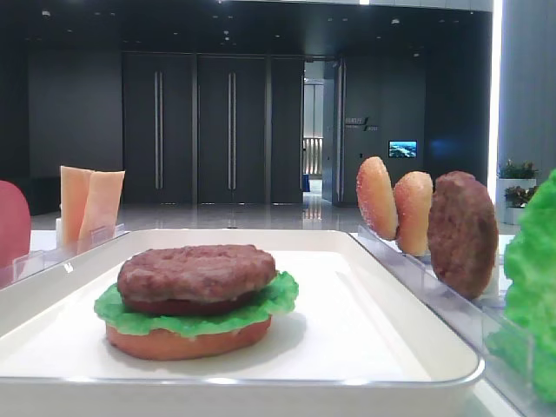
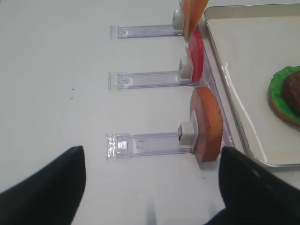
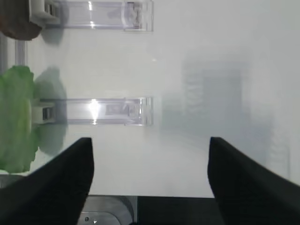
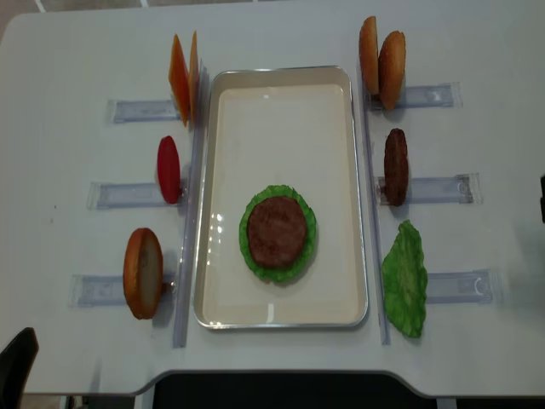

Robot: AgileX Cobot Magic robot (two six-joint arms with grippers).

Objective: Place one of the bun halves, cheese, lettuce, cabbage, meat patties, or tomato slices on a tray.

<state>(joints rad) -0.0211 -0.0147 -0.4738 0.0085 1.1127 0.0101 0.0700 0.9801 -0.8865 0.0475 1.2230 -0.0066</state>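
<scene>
On the white tray (image 4: 281, 94) lies a stack: bun half (image 1: 187, 340), lettuce (image 1: 130, 314), meat patty (image 4: 277, 232) on top. Left of the tray stand cheese slices (image 4: 183, 77), a tomato slice (image 4: 169, 169) and a bun half (image 2: 208, 124) on edge. To its right stand two bun halves (image 4: 381, 58), a meat patty (image 4: 396, 166) and lettuce (image 3: 16, 117). My left gripper (image 2: 151, 154) is open and empty over bare table, just short of the near bun half. My right gripper (image 3: 150, 143) is open and empty over bare table beside the lettuce's rack. No cabbage shows.
Clear plastic racks (image 4: 128, 111) hold the standing pieces on both sides of the tray, each reaching outward across the white table (image 4: 68, 51). The table's front edge (image 4: 281, 372) runs close below the tray.
</scene>
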